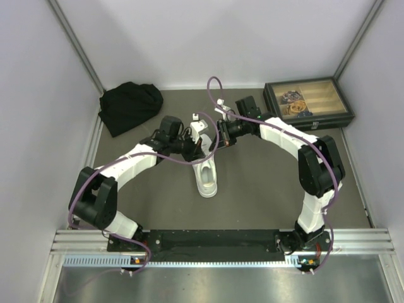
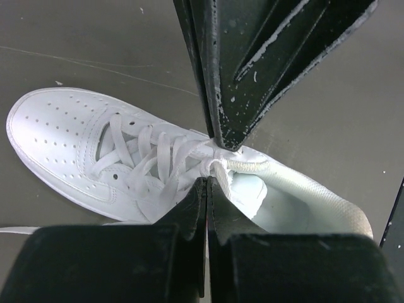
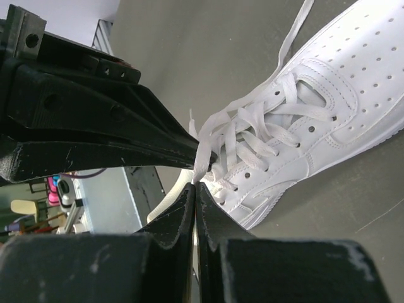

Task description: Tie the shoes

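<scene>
The white sneaker [image 1: 207, 177] lies mid-table with its toe away from the arms. It also shows in the left wrist view [image 2: 63, 139] and the right wrist view [image 3: 341, 113]. My left gripper [image 1: 198, 148] and right gripper [image 1: 221, 136] meet tip to tip over the top of the lacing. The left gripper [image 2: 207, 180] is shut, with a white lace [image 2: 218, 165] running into its tip. The right gripper [image 3: 194, 184] is shut on a flat lace strip [image 3: 203, 154]. One loose lace end [image 3: 297, 31] trails away across the table.
A black cloth bundle [image 1: 129, 106] lies at the back left. A dark box with a wooden tray [image 1: 308, 103] stands at the back right. Pale walls close in the table on three sides.
</scene>
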Robot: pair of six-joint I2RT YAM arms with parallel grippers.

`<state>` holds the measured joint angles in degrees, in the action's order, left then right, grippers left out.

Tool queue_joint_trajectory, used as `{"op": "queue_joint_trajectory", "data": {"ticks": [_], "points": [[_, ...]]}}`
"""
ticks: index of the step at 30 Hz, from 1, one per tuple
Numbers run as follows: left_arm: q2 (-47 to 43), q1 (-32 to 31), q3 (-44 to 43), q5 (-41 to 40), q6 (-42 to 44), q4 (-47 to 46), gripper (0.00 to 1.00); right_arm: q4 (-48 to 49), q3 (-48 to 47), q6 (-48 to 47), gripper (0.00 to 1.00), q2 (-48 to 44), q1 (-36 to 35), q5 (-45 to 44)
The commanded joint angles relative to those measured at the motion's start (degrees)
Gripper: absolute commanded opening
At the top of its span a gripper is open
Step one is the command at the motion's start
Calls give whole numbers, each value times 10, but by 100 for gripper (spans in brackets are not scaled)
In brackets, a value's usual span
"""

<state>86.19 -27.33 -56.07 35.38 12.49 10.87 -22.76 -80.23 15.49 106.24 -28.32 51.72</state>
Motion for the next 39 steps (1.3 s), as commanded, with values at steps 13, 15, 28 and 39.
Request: {"op": "queue_joint_trajectory", "data": {"ticks": [13,15,28,39], "points": [[9,-2,0,-6,-98,-120,0,42,4,14,0,-29,1,35],[12,-2,3,-2,-119,-146,0,42,2,17,0,-28,2,41],[42,-2,83,42,-270,-275,0,30,5,5,9,-25,1,32],[71,5,91,96,-355,-320,0,0,-8,-19,25,-28,12,21]]}}
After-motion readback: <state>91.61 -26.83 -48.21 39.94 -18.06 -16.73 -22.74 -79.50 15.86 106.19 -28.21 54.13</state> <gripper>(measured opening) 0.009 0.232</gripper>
